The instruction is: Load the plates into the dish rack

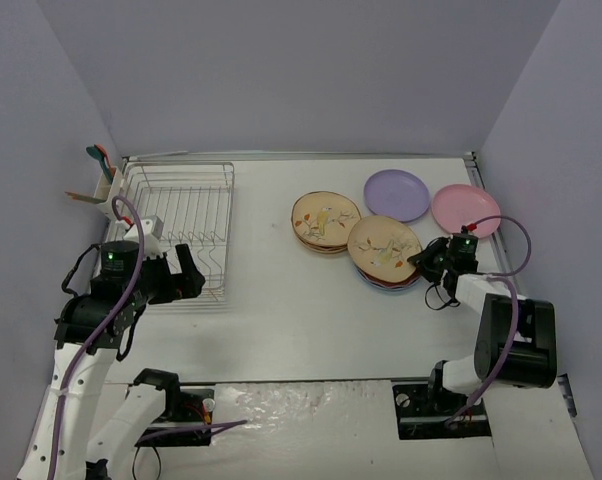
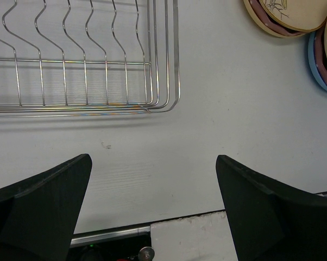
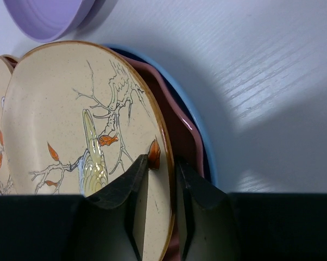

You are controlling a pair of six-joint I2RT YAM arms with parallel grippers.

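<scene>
The empty silver dish rack (image 1: 181, 230) stands at the back left; its front corner shows in the left wrist view (image 2: 82, 60). My left gripper (image 1: 191, 275) hovers open and empty over bare table by that corner (image 2: 152, 179). A tan floral plate (image 1: 383, 245) tops a stack with a dark pink plate (image 3: 177, 119) and a blue plate (image 3: 201, 136) under it. My right gripper (image 1: 421, 262) is at its right rim, one finger on top and one beneath, shut on the tan plate (image 3: 71, 114), as the right wrist view (image 3: 161, 168) shows.
A second stack topped by a tan floral plate (image 1: 324, 220) lies left of the first. A lilac plate (image 1: 396, 193) and a light pink plate (image 1: 465, 208) lie at the back right. A white utensil caddy (image 1: 106, 185) hangs on the rack's left side. Walls enclose the table.
</scene>
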